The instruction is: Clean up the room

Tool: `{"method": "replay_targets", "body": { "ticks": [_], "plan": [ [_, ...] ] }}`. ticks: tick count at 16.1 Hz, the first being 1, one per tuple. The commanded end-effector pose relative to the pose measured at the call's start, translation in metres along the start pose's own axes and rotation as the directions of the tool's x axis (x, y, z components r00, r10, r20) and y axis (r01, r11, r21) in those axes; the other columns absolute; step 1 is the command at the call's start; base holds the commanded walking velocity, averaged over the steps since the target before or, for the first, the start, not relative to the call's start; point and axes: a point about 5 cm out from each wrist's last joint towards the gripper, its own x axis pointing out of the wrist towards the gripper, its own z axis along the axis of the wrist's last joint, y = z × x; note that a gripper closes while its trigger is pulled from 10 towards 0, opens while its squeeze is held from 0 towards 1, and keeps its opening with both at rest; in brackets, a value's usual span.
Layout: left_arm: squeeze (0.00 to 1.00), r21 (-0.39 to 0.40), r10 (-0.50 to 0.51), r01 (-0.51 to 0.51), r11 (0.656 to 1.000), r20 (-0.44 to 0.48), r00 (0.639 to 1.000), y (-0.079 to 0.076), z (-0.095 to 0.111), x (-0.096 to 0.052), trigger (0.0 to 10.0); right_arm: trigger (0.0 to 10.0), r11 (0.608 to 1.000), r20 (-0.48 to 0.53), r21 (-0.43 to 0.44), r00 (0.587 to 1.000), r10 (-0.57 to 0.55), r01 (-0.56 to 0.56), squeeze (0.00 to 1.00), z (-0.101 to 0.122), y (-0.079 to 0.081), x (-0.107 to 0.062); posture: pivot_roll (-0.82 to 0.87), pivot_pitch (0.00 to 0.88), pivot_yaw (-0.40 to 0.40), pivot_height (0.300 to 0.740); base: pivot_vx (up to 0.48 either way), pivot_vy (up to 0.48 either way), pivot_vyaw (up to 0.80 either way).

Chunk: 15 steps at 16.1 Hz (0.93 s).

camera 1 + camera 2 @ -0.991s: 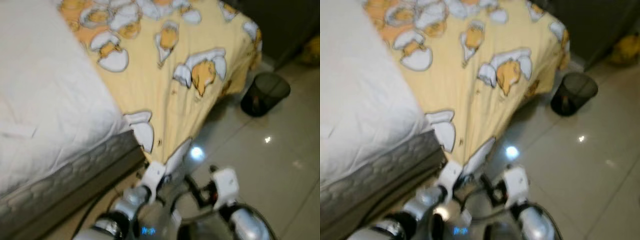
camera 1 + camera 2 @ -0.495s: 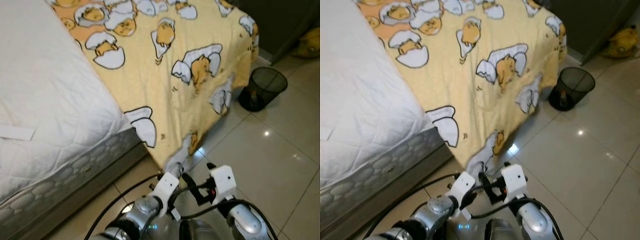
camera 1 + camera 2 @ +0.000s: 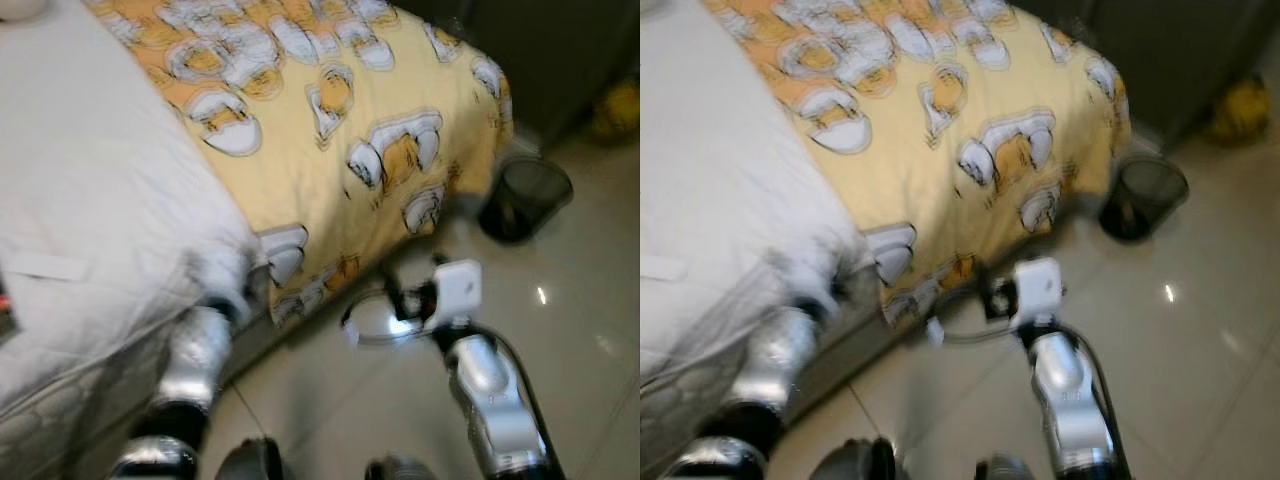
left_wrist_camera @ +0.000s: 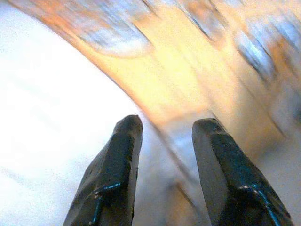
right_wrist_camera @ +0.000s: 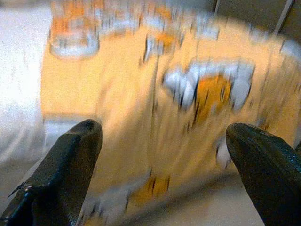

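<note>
Pretty blurry shot. Left gripper [image 4: 162, 136] is up at the mattress [image 3: 90, 200] corner, fingers [image 4: 117, 160] parted with nothing in them, right by the edge of the yellow blanket [image 3: 330, 150]. Right gripper [image 5: 164, 155] hangs over the floor [image 3: 560, 300] in front of the blanket's drooping edge, fingers spread wide and empty. Further back, a black mesh bin [image 3: 525, 198] stands on the tiles beside the bed's far corner.
</note>
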Motion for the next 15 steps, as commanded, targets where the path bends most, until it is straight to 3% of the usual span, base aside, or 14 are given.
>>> {"method": "replay_targets", "body": {
  "ticks": [1,2,4,5,6,7,8,9,10,11,15],
  "plan": [
    [1.00,-0.030,0.026,-0.027,0.999,-0.038,0.999,-0.002,-0.006,-0.002,10.0,10.0,1.000,-0.017,0.014,1.000,-0.016,0.016,0.00,-0.006,-0.001,0.000,-0.05,0.000,-0.005,0.740,0.000,0.000,0.00],
    [1.00,-0.110,0.152,-0.153,0.982,-0.019,0.988,0.016,0.009,0.012,10.0,10.0,1.000,-0.003,0.021,1.000,-0.017,0.017,0.00,-0.004,-0.002,0.011,-0.03,0.000,-0.006,0.740,0.000,0.000,0.00],
    [1.00,-0.149,0.193,-0.194,0.970,-0.019,0.981,0.026,0.010,0.007,10.0,10.0,0.997,-0.031,0.045,0.998,-0.060,0.062,0.00,-0.012,-0.004,0.009,-0.03,0.000,0.002,0.740,0.000,0.000,0.00],
    [1.00,-0.132,0.188,-0.186,0.974,0.001,0.982,0.030,0.010,-0.005,10.0,10.0,0.994,-0.041,0.056,0.995,-0.093,0.096,0.00,-0.015,-0.007,0.003,-0.04,0.000,0.006,0.740,0.000,0.000,0.00],
    [0.05,-0.039,0.177,-0.176,0.984,0.025,0.984,0.038,0.008,-0.037,10.0,10.0,0.989,-0.046,0.048,0.989,-0.140,0.143,0.00,-0.019,-0.012,-0.013,-0.04,0.000,0.010,0.740,0.000,0.000,0.00],
    [0.00,-0.005,0.178,-0.178,0.984,-0.006,0.984,0.042,-0.001,-0.061,10.0,10.0,0.987,-0.066,0.021,0.985,-0.159,0.160,0.00,-0.025,-0.015,-0.026,-0.04,0.000,0.012,0.740,0.000,-0.480,0.76],
    [0.00,-0.039,0.182,-0.183,0.982,-0.040,0.983,0.040,-0.007,-0.064,10.0,10.0,0.985,-0.082,0.017,0.982,-0.167,0.169,0.00,-0.029,-0.017,-0.027,-0.04,0.000,0.013,0.740,0.000,-0.480,0.76],
    [0.00,-0.057,0.182,-0.184,0.981,-0.051,0.982,0.038,-0.009,-0.061,10.0,10.0,0.985,-0.087,0.022,0.982,-0.170,0.173,0.00,-0.030,-0.018,-0.025,-0.04,0.000,0.013,0.740,0.000,-0.480,0.74],
    [0.00,-0.100,0.171,-0.174,0.980,-0.043,0.984,0.028,-0.006,-0.049,10.0,10.0,0.988,-0.072,0.027,0.987,-0.147,0.149,0.00,-0.027,-0.016,-0.011,-0.04,0.000,0.011,0.740,0.000,-0.480,0.73],
    [0.00,-0.107,0.175,-0.179,0.978,-0.041,0.984,0.027,0.000,-0.047,10.0,10.0,0.991,-0.055,0.021,0.990,-0.129,0.130,0.00,-0.023,-0.016,-0.002,-0.04,0.000,0.010,0.740,0.000,-0.480,0.71],
    [0.00,-0.051,0.254,-0.261,0.964,-0.107,0.961,0.039,-0.006,-0.058,10.0,10.0,0.994,-0.074,0.016,0.991,-0.107,0.109,0.00,-0.025,-0.020,0.006,-0.02,0.000,0.001,0.740,0.000,-0.441,0.68]
  ]
}}
